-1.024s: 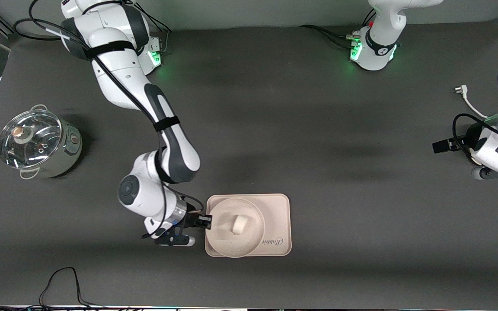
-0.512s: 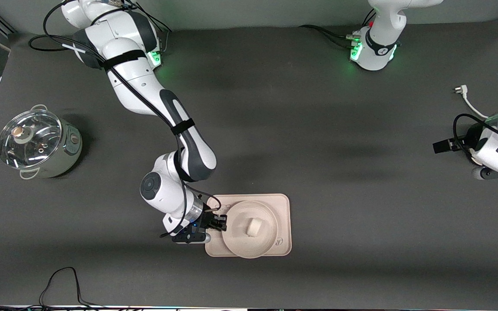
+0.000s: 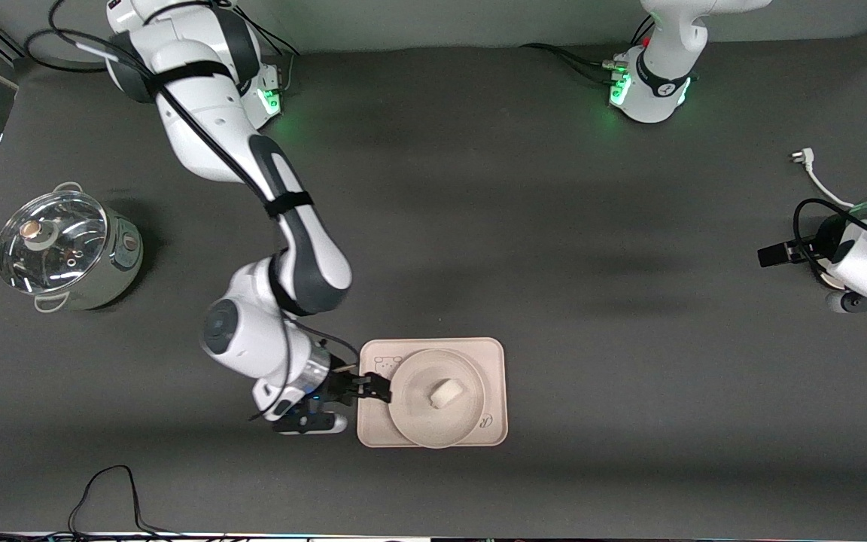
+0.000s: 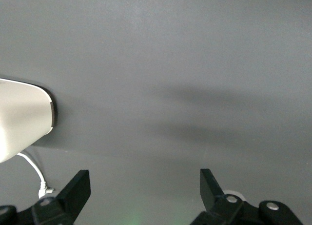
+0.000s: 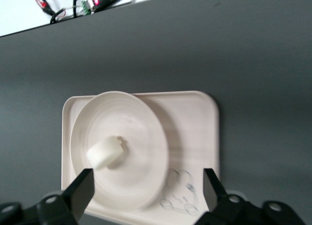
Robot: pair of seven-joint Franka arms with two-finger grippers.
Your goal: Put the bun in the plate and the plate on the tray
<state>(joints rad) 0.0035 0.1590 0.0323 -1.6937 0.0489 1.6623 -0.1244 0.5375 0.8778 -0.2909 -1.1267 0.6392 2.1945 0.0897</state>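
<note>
The round cream plate (image 3: 415,376) lies on the rectangular tray (image 3: 490,361), and the small white bun (image 3: 445,393) rests on the plate. My right gripper (image 3: 375,388) is open and holds nothing; it is over the tray's edge toward the right arm's end, at the plate's rim. In the right wrist view the plate (image 5: 136,132), the bun (image 5: 104,153) and the tray (image 5: 195,117) with its bear drawing (image 5: 180,193) lie ahead of the open right gripper (image 5: 148,178). My left gripper (image 3: 776,254) waits, open and empty (image 4: 144,178), over bare table at the left arm's end.
A steel pot with a glass lid (image 3: 65,248) stands at the right arm's end of the table. A white plug and cable (image 3: 810,169) lie near the left arm and also show in the left wrist view (image 4: 39,181). A black cable (image 3: 110,489) loops at the front edge.
The right gripper carried the plate with the bun farther onto the tray, let go of its rim and drew back a little toward the right arm's end. The left arm hardly moved.
</note>
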